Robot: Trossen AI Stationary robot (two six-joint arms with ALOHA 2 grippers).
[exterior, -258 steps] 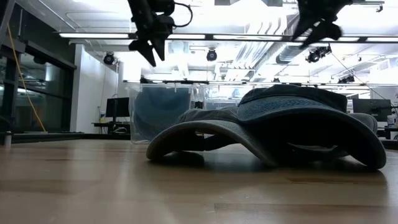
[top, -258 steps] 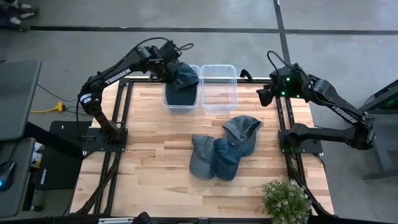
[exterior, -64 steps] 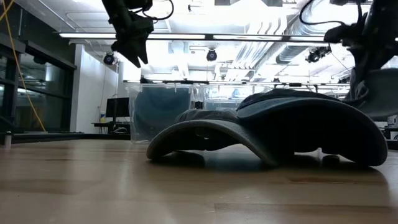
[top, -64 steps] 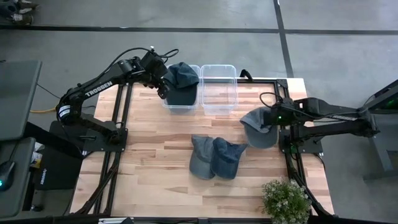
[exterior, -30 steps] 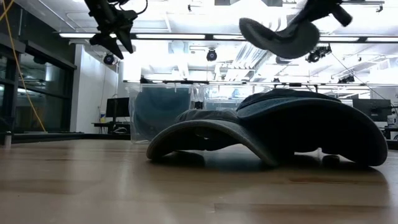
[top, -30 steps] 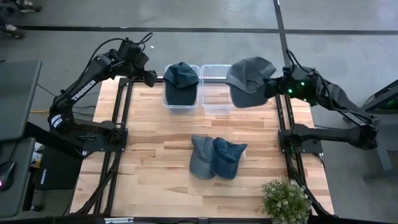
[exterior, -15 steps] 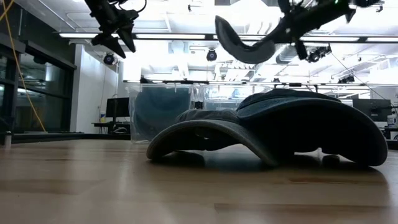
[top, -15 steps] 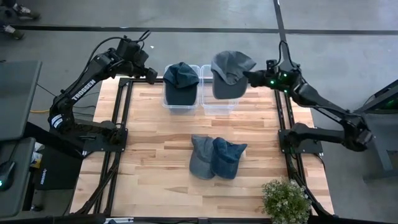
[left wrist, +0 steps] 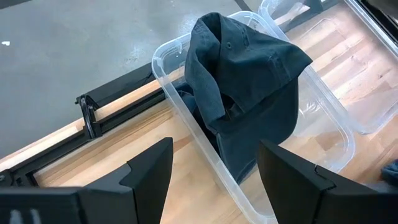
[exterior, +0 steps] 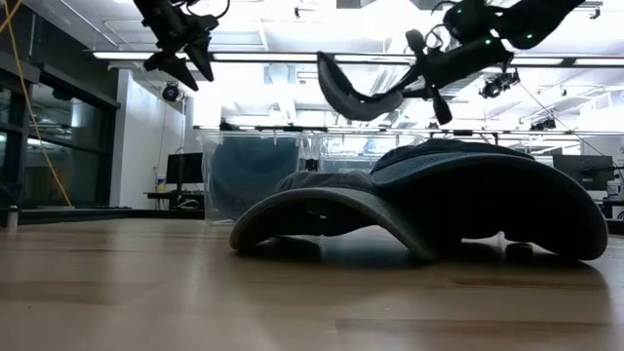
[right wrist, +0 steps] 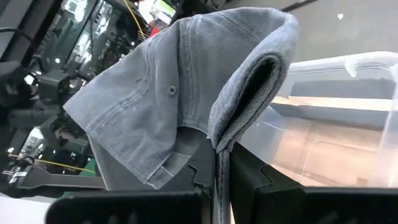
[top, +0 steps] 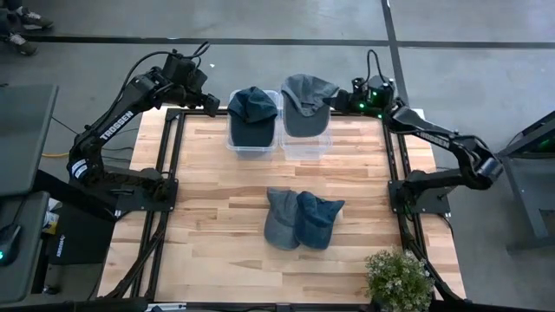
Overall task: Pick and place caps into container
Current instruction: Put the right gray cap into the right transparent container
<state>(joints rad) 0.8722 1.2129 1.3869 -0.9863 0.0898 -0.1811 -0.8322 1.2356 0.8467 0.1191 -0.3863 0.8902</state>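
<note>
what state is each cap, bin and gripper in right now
grey cap: held in the air over the right bin
dark blue cap: in left bin
right bin: empty
two caps: lying on table
right gripper: shut on cap
left gripper: open, empty

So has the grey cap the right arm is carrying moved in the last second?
Yes. In the high view the grey cap, pinched in the right gripper, has gone leftward from the bin's right edge to over the empty right bin.
</note>
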